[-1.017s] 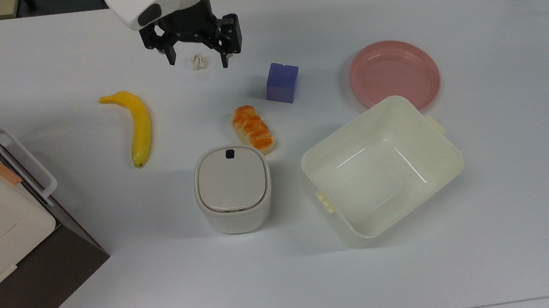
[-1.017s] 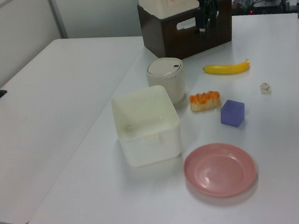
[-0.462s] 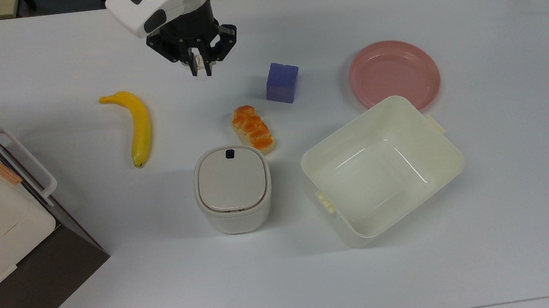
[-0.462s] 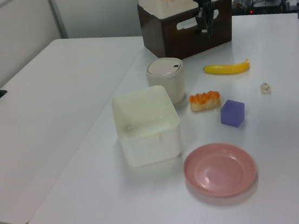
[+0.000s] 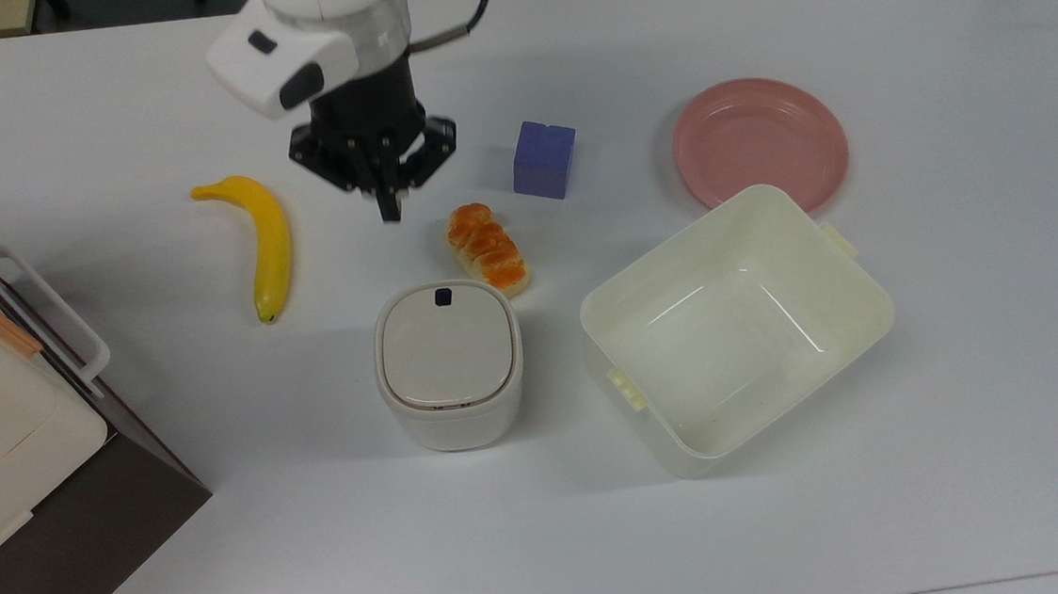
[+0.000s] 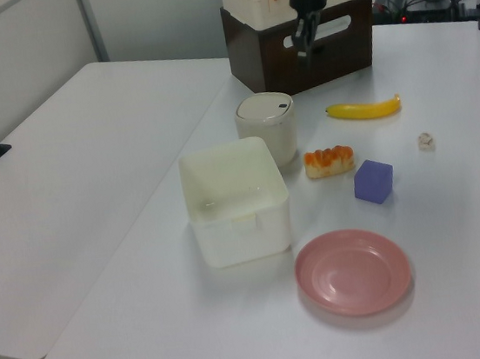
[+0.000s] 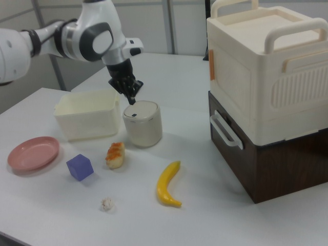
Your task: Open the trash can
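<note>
Gripper (image 5: 389,212): sitting upper centre of the top view, between banana (image 5: 264,241) and bread roll (image 5: 487,249), fingers pressed together w/ nothing between them. 1.0 s ago it was spread wide at the top edge over the crumpled scrap; 0.5 s ago already closing; now lower in frame & nearer the bin. In the right view the gripper (image 7: 132,99) is hanging just above the trash can's far rim.

Trash can (image 5: 448,364): standing centre of the top view, lid lying flat & closed, black button (image 5: 443,296) on the edge facing the gripper. Not shifting vs. earlier frames.

Tub (image 5: 737,326): sitting right of centre, just beside the can, unmoved.

Pink plate (image 5: 759,142): upper right. Purple block (image 5: 544,159): upper centre, near the roll.

Scrap (image 6: 425,141): lying right of the left view, apart from everything; in the top view the arm is now covering its spot.

White-and-brown box (image 5: 2,433): occupying lower left edge.
</note>
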`<move>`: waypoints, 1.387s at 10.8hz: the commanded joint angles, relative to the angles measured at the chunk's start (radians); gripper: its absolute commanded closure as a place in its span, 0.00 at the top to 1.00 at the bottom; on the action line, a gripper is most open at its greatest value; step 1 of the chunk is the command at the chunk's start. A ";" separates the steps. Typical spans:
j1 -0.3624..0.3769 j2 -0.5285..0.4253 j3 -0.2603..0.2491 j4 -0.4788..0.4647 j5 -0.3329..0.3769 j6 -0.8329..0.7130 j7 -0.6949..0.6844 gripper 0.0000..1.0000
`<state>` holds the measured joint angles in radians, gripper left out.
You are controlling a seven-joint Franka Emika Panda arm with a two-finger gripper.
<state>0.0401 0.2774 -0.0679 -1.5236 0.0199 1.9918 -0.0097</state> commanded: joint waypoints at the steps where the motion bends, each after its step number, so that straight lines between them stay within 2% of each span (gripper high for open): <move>1: 0.009 0.063 -0.012 -0.010 0.020 0.123 -0.027 0.00; 4: 0.020 0.123 -0.009 -0.010 0.011 0.174 -0.023 0.00; 9: 0.049 0.169 -0.004 -0.010 0.003 0.205 -0.010 0.00; 11: 0.044 0.137 -0.006 0.008 0.009 0.191 -0.013 0.00; 13: 0.032 0.056 -0.010 0.011 0.017 0.074 -0.024 0.01; 14: 0.018 0.011 -0.010 0.004 0.017 -0.023 -0.057 0.23; 15: 0.012 -0.021 -0.012 -0.001 0.015 -0.112 -0.078 0.87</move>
<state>0.0629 0.3695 -0.0677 -1.4858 0.0196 2.0568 -0.0213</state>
